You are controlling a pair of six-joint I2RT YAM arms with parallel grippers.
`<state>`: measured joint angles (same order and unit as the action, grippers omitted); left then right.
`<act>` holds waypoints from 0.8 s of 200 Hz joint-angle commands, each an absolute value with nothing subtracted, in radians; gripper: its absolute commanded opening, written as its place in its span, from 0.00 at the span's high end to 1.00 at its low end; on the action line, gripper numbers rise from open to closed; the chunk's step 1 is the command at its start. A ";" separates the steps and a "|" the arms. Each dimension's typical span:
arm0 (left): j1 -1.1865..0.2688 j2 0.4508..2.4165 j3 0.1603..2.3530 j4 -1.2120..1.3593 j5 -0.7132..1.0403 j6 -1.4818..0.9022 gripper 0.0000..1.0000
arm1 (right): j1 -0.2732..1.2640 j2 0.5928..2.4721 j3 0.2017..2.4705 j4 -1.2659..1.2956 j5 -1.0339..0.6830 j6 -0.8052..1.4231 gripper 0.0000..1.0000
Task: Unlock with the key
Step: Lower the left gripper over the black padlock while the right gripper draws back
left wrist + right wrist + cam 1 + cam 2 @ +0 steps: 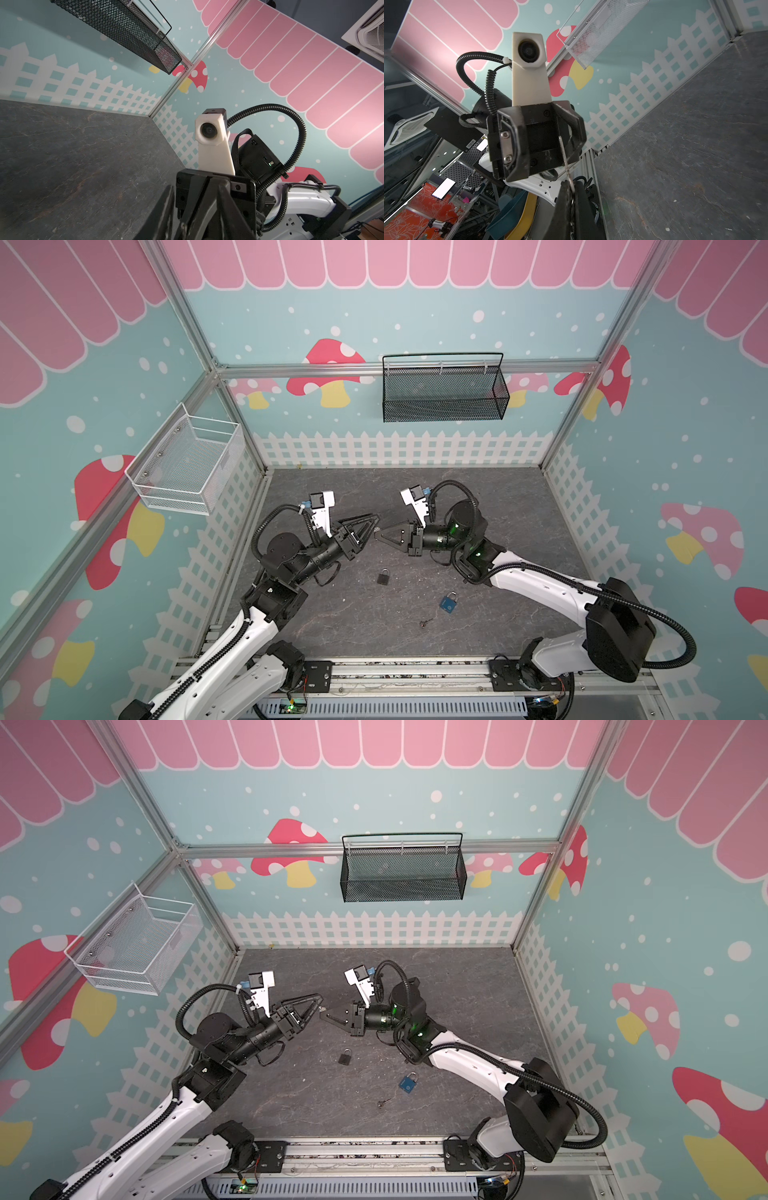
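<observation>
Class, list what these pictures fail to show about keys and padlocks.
Head of the slim silver key: hidden inside the right gripper, right wrist view.
Keyholes of the black padlock and blue padlock: too small, both top views.
Teeth of the dark key on the grey mat: too small, both top views.

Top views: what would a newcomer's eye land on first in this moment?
The two grippers meet almost tip to tip above the middle of the table: the right gripper is shut on a key, whose blade points toward the open left gripper. Nearer the arms' bases, a black padlock and a blue padlock lie apart on the dark table, neither touched by a gripper.
</observation>
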<state>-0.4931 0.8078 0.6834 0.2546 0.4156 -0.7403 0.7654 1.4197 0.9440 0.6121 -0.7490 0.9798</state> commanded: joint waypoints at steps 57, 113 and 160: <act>-0.492 0.740 0.752 -0.225 0.192 -0.701 0.47 | 0.750 1.223 0.899 0.089 -0.445 0.732 1.00; -0.560 0.891 0.773 -0.483 0.053 -0.660 0.41 | 0.750 1.151 0.932 -0.128 -0.284 0.658 1.00; -0.669 1.139 0.831 -0.549 -0.039 -0.595 0.34 | 0.749 1.122 1.007 -0.178 -0.243 0.625 1.00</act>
